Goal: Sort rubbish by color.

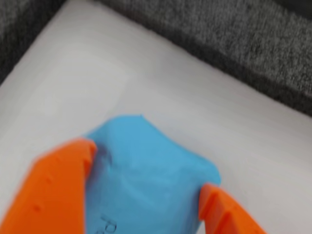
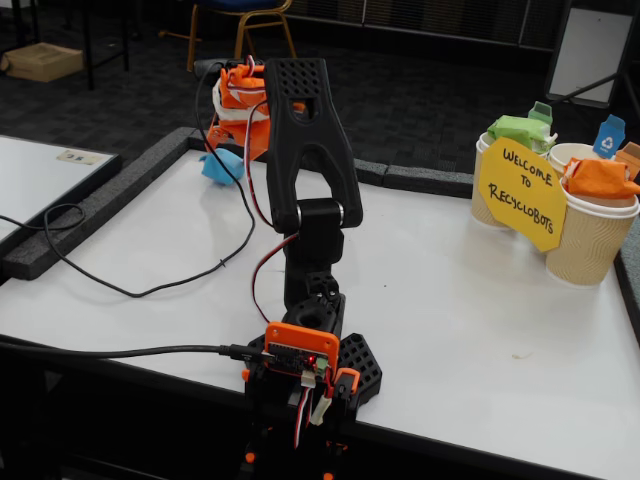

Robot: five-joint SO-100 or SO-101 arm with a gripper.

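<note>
In the wrist view, two orange fingers (image 1: pixel 58 190) rise from the bottom edge, one at the left and one at the right, spread about as wide as the light blue lump (image 1: pixel 146 170) that sits between them. The lump touches both fingers and bulges out past their tips toward the far corner of the white worktop (image 1: pixel 68 83); the fingers look closed on it, though whether it is lifted off the worktop cannot be told.

In the fixed view, the same light blue lump (image 2: pixel 220 166) shows at the far left corner of the worktop, just under the arm's orange gripper end (image 2: pixel 238 95). Right of the lump stands the black arm (image 2: pixel 310 160), reaching back toward it. Far right of the lump stand paper cups (image 2: pixel 590 240); a light green lump (image 2: pixel 518 130) tops one, an orange lump (image 2: pixel 600 178) another, with a yellow sign (image 2: pixel 524 192) in front.
</note>
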